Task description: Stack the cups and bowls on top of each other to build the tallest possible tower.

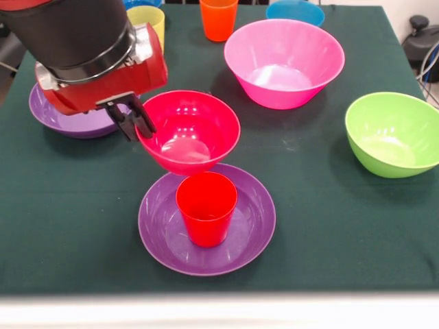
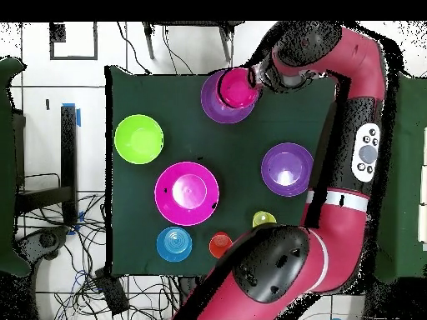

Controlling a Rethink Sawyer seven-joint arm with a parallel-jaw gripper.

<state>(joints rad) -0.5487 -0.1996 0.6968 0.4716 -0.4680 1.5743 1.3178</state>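
Nearest, red cup [image 1: 206, 208] stands below the claw [image 1: 134, 120], which grips the crimson bowl [image 1: 188, 131] by its rim; off-centre release could topple both.

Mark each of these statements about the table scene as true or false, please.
1. The claw grips the crimson bowl's rim. True.
2. The red cup stands upright in a purple bowl. True.
3. The crimson bowl already rests on the red cup. False: it is held just behind and above it.
4. The pink bowl holds the orange cup. False: it is empty; the cup stands apart on the cloth.
5. The green bowl is empty. True.
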